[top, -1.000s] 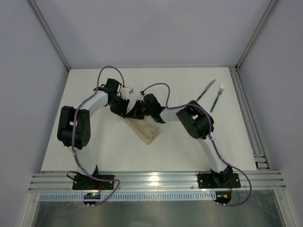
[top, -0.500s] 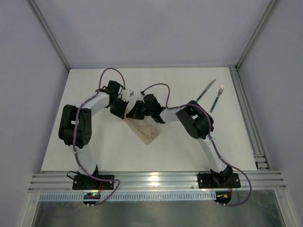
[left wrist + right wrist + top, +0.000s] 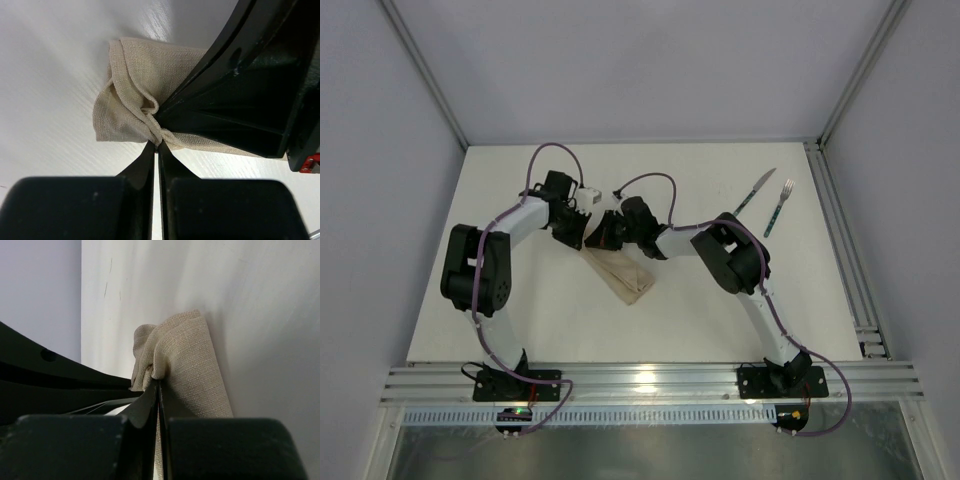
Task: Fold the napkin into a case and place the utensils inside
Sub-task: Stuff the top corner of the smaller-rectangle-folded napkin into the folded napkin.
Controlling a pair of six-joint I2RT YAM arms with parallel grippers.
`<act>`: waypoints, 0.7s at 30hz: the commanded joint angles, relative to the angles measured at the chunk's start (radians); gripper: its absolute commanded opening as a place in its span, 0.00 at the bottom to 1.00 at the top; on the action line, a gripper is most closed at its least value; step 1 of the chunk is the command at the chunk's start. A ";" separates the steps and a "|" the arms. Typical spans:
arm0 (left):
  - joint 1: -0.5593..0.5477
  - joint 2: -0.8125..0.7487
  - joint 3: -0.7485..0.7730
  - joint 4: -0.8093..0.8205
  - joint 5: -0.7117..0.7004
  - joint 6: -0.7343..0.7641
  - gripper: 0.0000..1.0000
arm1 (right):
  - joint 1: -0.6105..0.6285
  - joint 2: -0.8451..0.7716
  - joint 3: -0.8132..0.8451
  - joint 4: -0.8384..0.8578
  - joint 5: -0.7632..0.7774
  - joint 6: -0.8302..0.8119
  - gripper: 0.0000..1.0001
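The left gripper (image 3: 578, 237) was down low on the white table (image 3: 520, 300), a bit left of the middle. Its jaws were pressed together. In the left wrist view, its fingertips (image 3: 157, 146) met on a small bunch of cloth at the edge of the napkin (image 3: 125, 100), and the cloth was puckered up there.

The napkin (image 3: 625, 275) lay flat on the table in the middle. It was folded into a narrow tan strip. The strip slanted from the two grippers at its far end down toward the near right. Its far end was the bunched-up part.

The right gripper (image 3: 603, 238) was just beside the left one, and the two were nose to nose over that same end of the napkin. Its jaws were also pressed together. In the right wrist view they pinched a little fold of the napkin (image 3: 190, 355) right at the tips, and the cloth humped up around them.

Far off to the right, near the back corner of the table, lay the knife (image 3: 753, 193). The fork (image 3: 778, 207) lay just to the right of it. They were side by side but not touching, well apart from the napkin.
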 commanded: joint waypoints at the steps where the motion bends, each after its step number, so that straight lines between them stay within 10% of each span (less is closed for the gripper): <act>1: -0.005 -0.052 0.017 0.074 0.070 0.016 0.00 | 0.020 0.037 0.067 0.051 -0.030 0.039 0.04; 21: -0.004 0.038 0.114 0.054 0.154 0.006 0.00 | 0.026 0.055 0.113 -0.023 0.009 0.041 0.04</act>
